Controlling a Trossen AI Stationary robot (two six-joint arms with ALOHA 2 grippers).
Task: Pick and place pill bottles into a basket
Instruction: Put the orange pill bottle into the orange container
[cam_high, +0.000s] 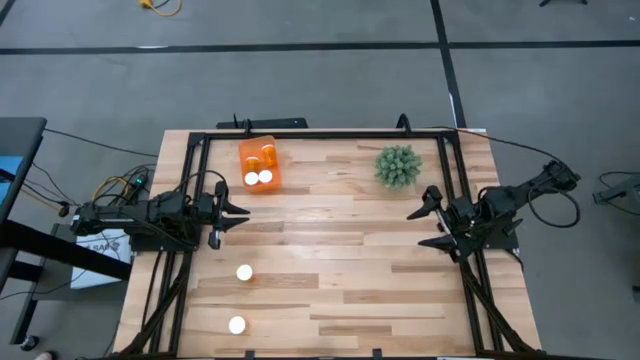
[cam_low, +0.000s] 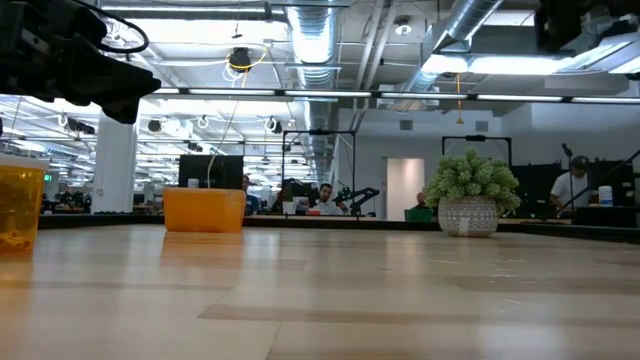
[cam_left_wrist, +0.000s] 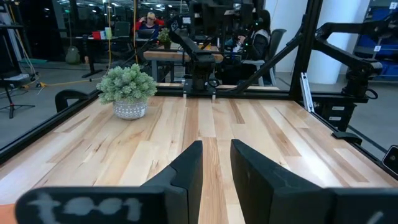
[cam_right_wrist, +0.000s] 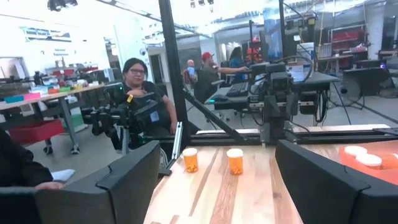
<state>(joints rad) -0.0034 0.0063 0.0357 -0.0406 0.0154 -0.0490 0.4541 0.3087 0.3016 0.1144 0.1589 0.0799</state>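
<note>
Two pill bottles, orange with white caps, stand upright on the wood table at the near left (cam_high: 244, 272) (cam_high: 237, 325); the right wrist view shows them side by side (cam_right_wrist: 190, 160) (cam_right_wrist: 235, 161). The orange basket (cam_high: 259, 163) sits at the far left with two white-capped bottles (cam_high: 258, 178) inside it. My left gripper (cam_high: 240, 217) points level over the table's left side, its fingers (cam_left_wrist: 189, 165) a narrow gap apart with nothing between them. My right gripper (cam_high: 427, 217) hovers at the right side, open wide (cam_right_wrist: 217, 171), facing the bottles from well off.
A green spiky plant in a pale pot (cam_high: 398, 166) stands at the far right. A black frame rail (cam_high: 320, 135) borders the table. Bare wood (cam_high: 340, 250) lies between the two arms. People sit at desks beyond the table (cam_right_wrist: 140, 87).
</note>
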